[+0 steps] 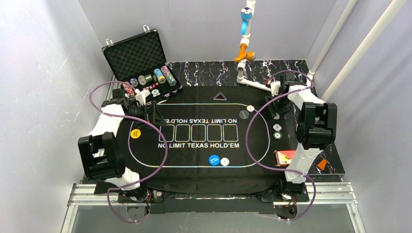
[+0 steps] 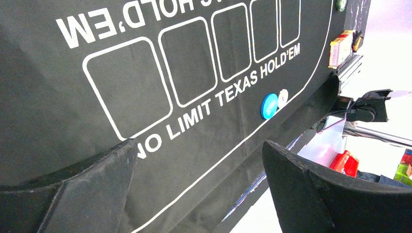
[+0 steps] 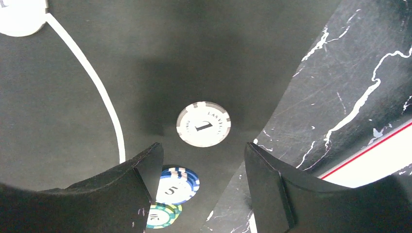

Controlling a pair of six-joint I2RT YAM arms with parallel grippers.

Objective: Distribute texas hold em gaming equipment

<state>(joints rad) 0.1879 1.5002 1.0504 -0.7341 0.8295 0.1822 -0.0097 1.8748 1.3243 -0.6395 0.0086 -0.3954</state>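
You get the whole black mat (image 1: 204,167) on the marbled table (image 1: 204,69) from the overhead view only; each wrist view gives a part of it. The open foam-lined case (image 1: 138,56) stands off the mat's far left corner with chip rows (image 1: 151,77) in its lower half, seen from overhead alone.

The left gripper (image 2: 198,145) hangs above the mat's left end, jaws spread wide with nothing between them. The right gripper (image 3: 203,148) is over the mat's right end, jaws parted and grasping nothing.

The red-backed deck (image 1: 284,156) lies at the mat's near right edge; the left wrist view shows it edge-on. A yellow button (image 1: 135,133) sits on the mat's left end, overhead only. A blue button (image 2: 269,105) and a white button (image 2: 282,95) lie just beside each other at the mat's near line.

The right wrist view shows a white chip (image 3: 203,124) marked 1, flat on the mat just beyond the jaw tips. A blue chip (image 3: 177,186) marked 5 and a green chip (image 3: 163,215) lie nearer that camera.
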